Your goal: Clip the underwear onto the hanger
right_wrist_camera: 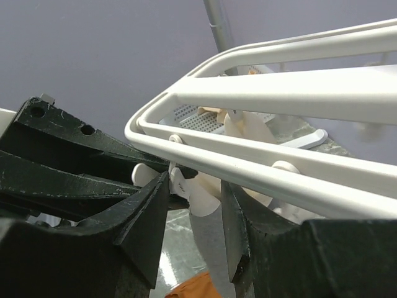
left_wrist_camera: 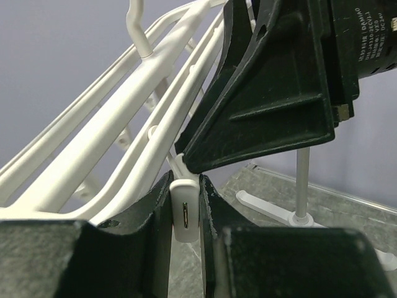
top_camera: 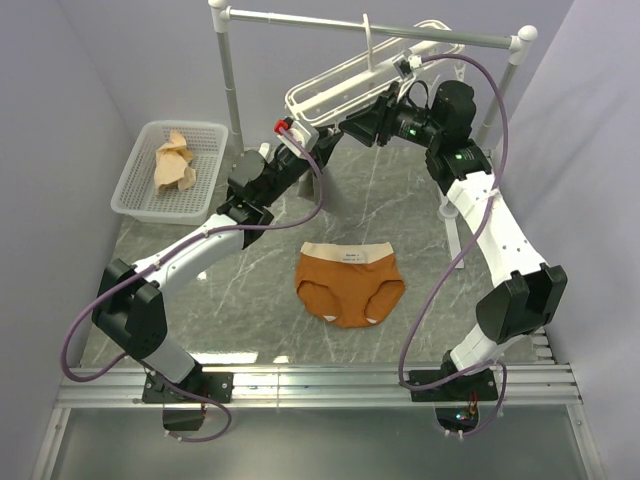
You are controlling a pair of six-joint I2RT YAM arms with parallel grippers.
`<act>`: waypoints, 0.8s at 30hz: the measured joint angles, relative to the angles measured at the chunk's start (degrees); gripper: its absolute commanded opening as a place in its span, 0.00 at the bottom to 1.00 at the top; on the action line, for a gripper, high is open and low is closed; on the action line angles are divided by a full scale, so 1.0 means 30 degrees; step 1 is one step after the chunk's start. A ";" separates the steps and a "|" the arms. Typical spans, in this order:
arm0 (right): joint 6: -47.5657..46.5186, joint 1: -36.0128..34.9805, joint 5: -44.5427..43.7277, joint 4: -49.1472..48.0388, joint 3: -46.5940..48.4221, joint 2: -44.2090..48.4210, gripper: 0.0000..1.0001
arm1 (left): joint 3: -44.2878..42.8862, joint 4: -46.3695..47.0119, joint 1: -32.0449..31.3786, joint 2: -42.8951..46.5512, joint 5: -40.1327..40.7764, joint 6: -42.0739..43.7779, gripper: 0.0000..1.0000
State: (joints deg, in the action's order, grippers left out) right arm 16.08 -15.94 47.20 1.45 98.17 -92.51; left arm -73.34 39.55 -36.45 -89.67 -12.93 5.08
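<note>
On the grey marbled table [top_camera: 250,290] rust-orange fabric underwear [top_camera: 350,285] lies unclipped; left pincer [left_wrist_camera: 185,208] pinches a small clip [left_wrist_camera: 185,217] of the white plastic barred hanger [top_camera: 340,85], right pincer [right_wrist_camera: 195,223] closure indeterminate; the clip likely needs closing on the raised grey garment next.

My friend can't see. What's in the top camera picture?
Two robot arms reach up so the left tool and right tool meet at one end of a white hanger hung from a grey rail. Orange underwear lies flat on the table between the arms, untouched. A white basket at the back left holds a tan cloth.
</note>
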 measured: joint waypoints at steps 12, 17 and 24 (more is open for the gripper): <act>0.0648 -0.0430 0.0182 -0.0095 0.0000 -0.0138 0.02 | 0.0007 -0.0182 0.0036 0.0000 -0.0255 0.0568 0.26; 0.1005 -0.0444 0.0087 -0.0233 0.0000 -0.0197 0.00 | 0.0109 -0.0379 0.0066 0.0117 -0.0168 0.0495 0.40; 0.1443 -0.0444 0.0000 -0.0481 0.0000 -0.0211 0.00 | 0.1005 -0.1035 -0.0022 0.0692 0.0131 0.0430 0.45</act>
State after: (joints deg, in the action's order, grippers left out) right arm 20.40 -17.28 47.20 0.01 98.17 -93.14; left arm -70.32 36.45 -36.51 -87.59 -12.53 6.37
